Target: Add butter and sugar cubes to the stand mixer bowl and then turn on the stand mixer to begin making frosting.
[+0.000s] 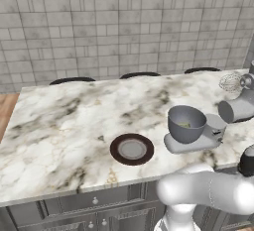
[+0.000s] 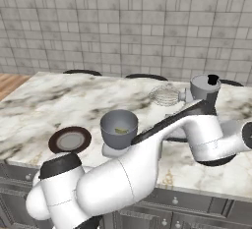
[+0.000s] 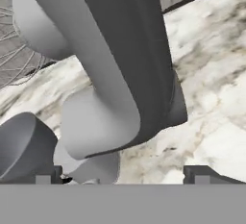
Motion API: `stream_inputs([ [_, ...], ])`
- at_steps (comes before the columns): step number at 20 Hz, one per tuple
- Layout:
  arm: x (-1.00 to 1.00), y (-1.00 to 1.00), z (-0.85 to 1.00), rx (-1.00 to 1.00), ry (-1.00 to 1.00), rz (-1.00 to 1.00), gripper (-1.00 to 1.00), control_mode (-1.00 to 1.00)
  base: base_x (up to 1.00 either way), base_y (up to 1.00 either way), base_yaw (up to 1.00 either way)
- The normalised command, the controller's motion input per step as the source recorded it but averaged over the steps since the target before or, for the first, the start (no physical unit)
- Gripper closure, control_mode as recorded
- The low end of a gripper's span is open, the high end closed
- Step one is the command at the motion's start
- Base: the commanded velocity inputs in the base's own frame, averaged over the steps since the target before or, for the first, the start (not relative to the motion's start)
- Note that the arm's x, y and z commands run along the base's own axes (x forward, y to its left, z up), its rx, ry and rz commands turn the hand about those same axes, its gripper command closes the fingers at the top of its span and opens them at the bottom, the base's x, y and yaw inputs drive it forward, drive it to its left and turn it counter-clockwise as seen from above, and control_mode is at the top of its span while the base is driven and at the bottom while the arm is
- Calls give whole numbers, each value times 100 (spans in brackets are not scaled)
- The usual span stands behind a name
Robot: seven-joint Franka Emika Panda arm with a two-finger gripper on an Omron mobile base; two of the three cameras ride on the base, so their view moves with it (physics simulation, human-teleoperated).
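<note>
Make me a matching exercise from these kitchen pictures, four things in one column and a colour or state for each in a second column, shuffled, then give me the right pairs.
Things:
1. plate
2. stand mixer bowl
3. whisk
4. counter

Descriptions:
A. white marble with brown veins
B. thin wire cage on the raised mixer head
C. dark brown rim, flat, lying left of the mixer base
D. deep grey metal, sitting on the mixer base with something pale yellow inside

Pairs: 1-C, 2-D, 3-B, 4-A
</note>
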Motion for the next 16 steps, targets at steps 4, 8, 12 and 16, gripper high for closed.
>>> stream_inputs([
  [4, 0, -75, 8, 41, 0, -21, -100, -100, 0, 0, 0],
  [8, 0, -31, 0, 33, 0, -26, -100, -100, 0, 0, 0],
  [12, 0, -1, 0, 25, -1, -33, -100, -100, 0, 0, 0],
  [16, 5, 6, 0, 19, -2, -39, -100, -100, 0, 0, 0],
])
